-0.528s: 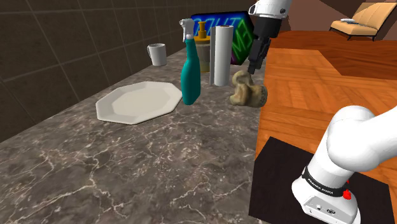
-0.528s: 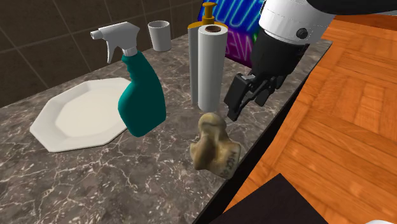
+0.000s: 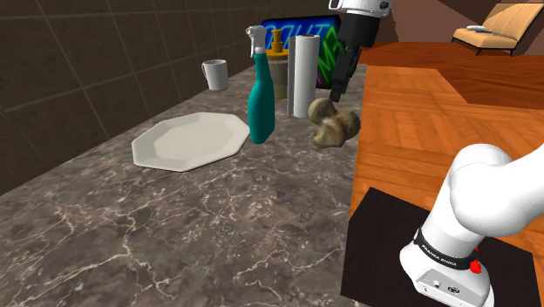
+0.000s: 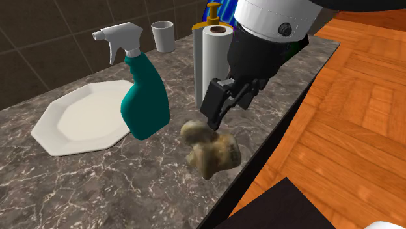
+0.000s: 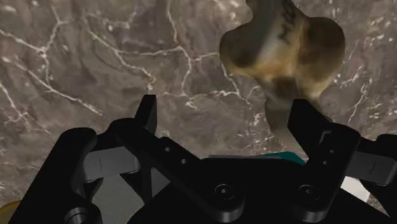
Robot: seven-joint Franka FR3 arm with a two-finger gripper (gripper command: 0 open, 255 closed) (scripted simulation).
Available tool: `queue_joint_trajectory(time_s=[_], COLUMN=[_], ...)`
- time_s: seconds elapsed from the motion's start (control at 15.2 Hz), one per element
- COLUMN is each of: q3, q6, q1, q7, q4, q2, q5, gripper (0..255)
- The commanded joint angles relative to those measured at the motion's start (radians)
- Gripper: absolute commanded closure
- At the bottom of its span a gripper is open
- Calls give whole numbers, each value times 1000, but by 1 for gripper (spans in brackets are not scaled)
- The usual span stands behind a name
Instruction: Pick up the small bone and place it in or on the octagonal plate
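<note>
We are finding the small bone sitting tilted on the marble counter near its edge, unclasped. Our gripper is hanging right above it, fingers spread wide, one by its narrow end. Grasping, lifting and carrying past the spray bottle to the octagonal plate are all, we judge, remaining.
</note>
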Motion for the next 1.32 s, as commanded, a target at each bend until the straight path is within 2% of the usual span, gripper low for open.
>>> queue_joint_trajectory(time_s=[0.0,0.2,0.46,0.99,1.06,1.25], q3=[31,19,17,54,53,51], q6=[-210,-173,-126,-126,-126,-129], q1=[39,71,89,32,32,31], q7=[20,35,43,11,10,9], q4=[-4,-56,-123,-131,-126,-126], q2=[-3,-19,-41,-46,-41,-43], q5=[21,13,13,38,37,36], gripper=[0,0,0,0,255,255])
